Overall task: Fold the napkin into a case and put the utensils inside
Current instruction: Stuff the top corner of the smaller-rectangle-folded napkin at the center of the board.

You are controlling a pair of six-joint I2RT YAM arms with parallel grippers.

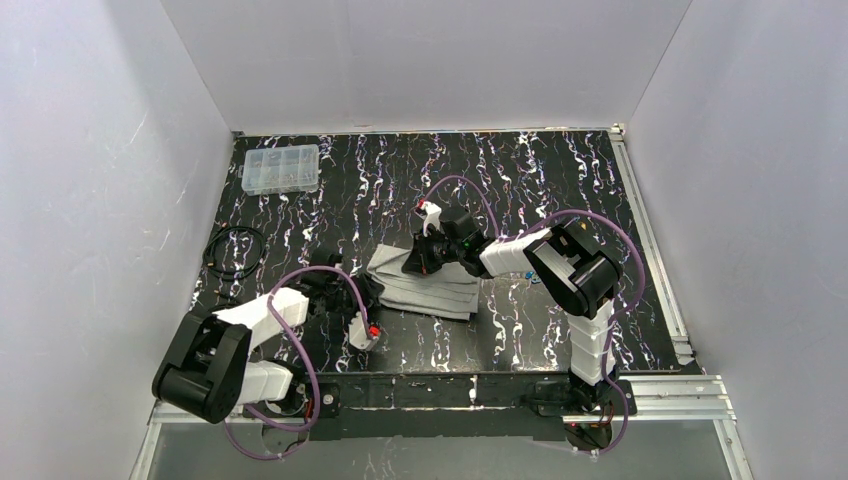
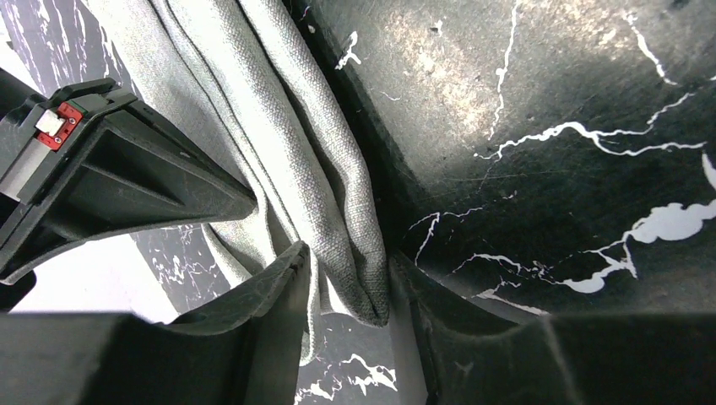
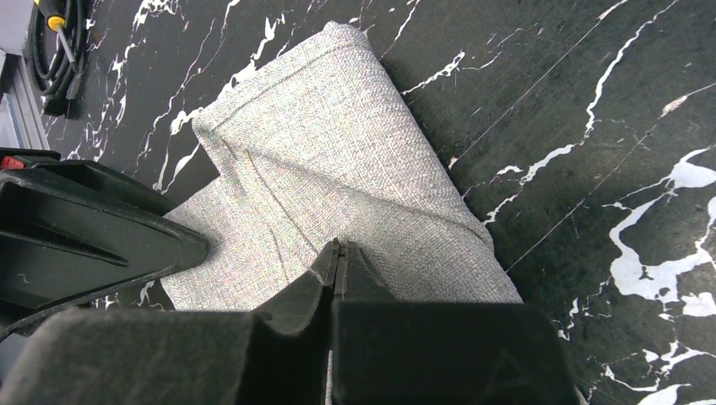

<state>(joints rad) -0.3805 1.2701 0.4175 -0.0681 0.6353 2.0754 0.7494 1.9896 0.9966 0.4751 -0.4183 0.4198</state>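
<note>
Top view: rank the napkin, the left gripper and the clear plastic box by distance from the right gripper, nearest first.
1. napkin, directly under the right gripper.
2. left gripper, at the napkin's left edge.
3. clear plastic box, far back on the left.
</note>
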